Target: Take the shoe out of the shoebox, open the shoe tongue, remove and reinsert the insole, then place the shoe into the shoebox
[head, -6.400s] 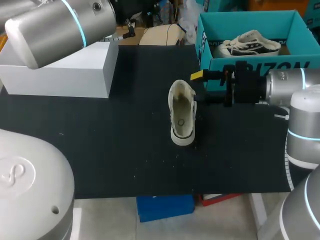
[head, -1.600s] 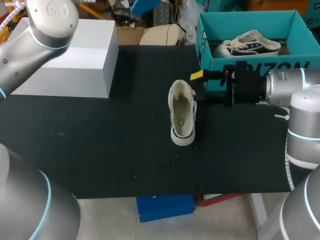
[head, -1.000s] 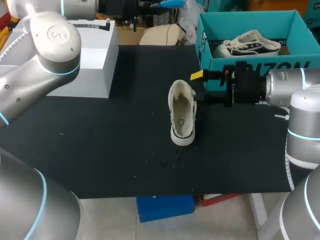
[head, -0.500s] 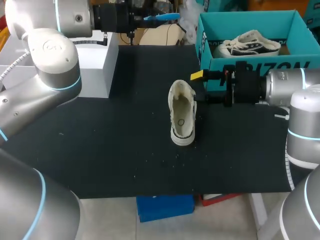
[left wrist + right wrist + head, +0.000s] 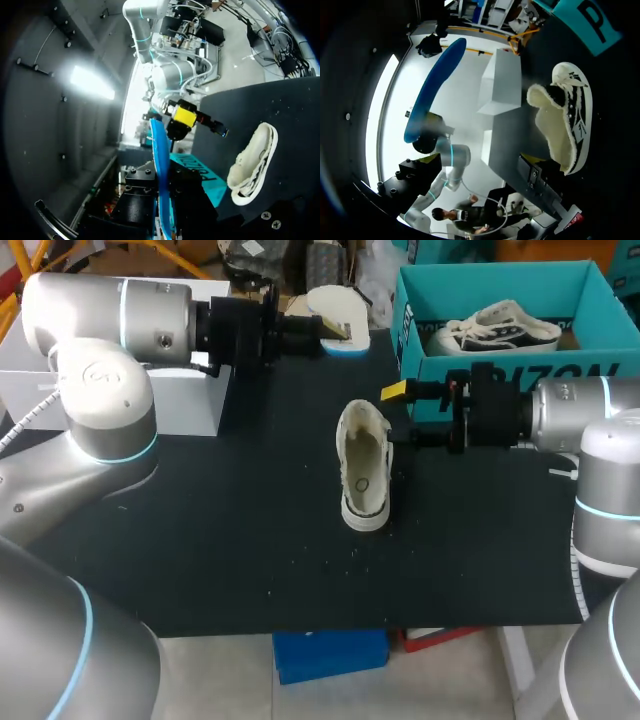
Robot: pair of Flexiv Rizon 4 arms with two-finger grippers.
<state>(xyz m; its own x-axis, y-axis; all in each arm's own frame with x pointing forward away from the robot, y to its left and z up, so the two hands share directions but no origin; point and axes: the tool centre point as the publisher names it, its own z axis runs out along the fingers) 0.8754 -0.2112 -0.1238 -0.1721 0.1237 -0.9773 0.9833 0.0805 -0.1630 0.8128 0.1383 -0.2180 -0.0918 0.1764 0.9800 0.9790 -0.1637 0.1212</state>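
A cream shoe [image 5: 363,478] lies on the black mat, its opening facing up; the left wrist view has this shoe [image 5: 252,162] ahead of the gripper. My left gripper [image 5: 318,330] is shut on the insole [image 5: 340,318], white on top and blue underneath, above the mat's far edge. Edge-on between those fingers, the insole [image 5: 160,165] looks like a thin blue blade. My right gripper [image 5: 398,416] stands open just right of the shoe, holding nothing. Seen from the right wrist, the shoe [image 5: 567,120] lies close ahead and the blue insole [image 5: 435,90] hangs beyond.
A teal shoebox [image 5: 500,368] at the back right holds a second shoe [image 5: 500,325] with black stripes. A white box [image 5: 120,380] stands at the back left, behind my left arm. Bare mat [image 5: 220,540] spreads in front of the shoe.
My left arm has swung in from the back left and come lower with the insole, turning its white face up. The shoe and the right arm have not moved.
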